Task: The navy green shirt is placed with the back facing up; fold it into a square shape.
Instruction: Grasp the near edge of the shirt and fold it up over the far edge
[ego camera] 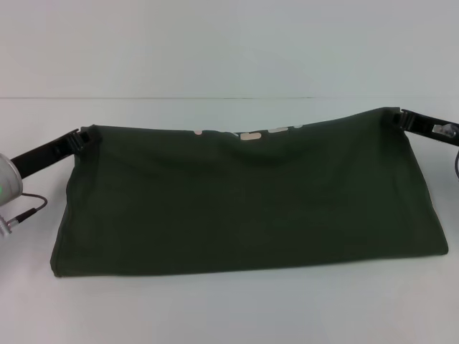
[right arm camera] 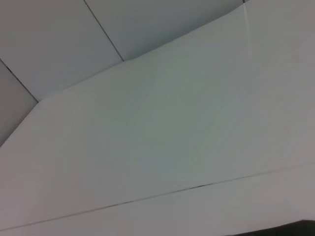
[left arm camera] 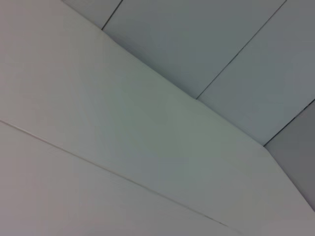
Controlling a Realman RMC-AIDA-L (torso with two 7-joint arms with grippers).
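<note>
Head view: shirt (ego camera: 244,208) corners are in both pincers.

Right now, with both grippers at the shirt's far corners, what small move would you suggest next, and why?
Probably lay both corners down, away from the near edge. The left gripper and right gripper each pinch a far corner of the navy green shirt, whose raised far edge shows white print, so the fold looks unfinished.
</note>
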